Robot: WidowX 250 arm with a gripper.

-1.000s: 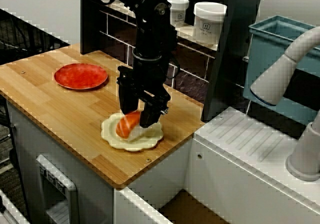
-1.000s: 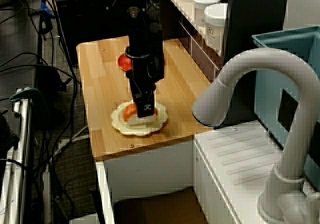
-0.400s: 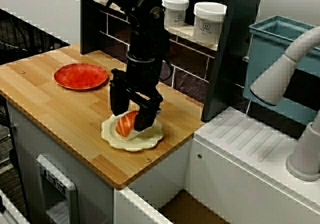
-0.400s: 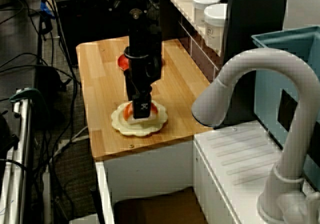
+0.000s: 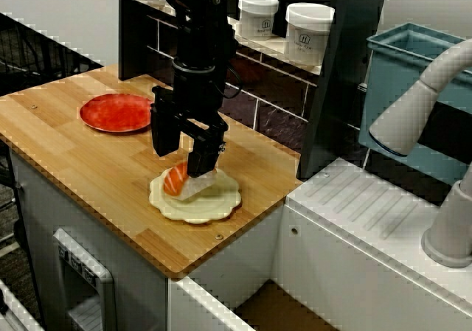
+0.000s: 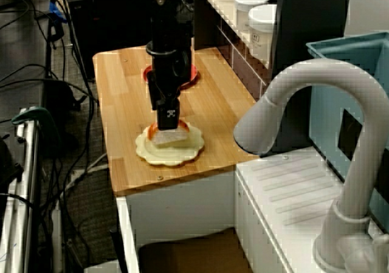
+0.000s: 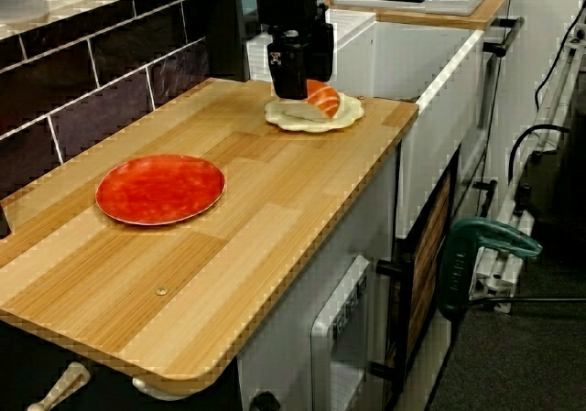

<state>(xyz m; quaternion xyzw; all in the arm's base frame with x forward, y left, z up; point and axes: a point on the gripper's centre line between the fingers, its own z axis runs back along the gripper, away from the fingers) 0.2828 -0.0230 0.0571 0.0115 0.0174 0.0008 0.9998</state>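
Black gripper (image 5: 182,161) open against a tilted salmon nigiri (image 5: 175,179) on the cream scalloped plate (image 5: 221,202), red plate (image 5: 118,113) well apart from it, white jars (image 5: 308,23) shelved behind it, grey faucet (image 6: 304,96) looming beside it in the view from the side.

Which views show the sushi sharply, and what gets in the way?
High view: sushi sharp, evenly lit, jaws covering its top. Side view: pale tap fills the foreground, slightly soft, sushi partly blocked by the jaws. Low view: sushi small, partly hidden behind the jaws.

At frame centre the sushi piece (image 5: 175,180) is being let go on the scalloped plate (image 5: 212,206) — the round plate (image 5: 118,113) is set well apart, upper left.
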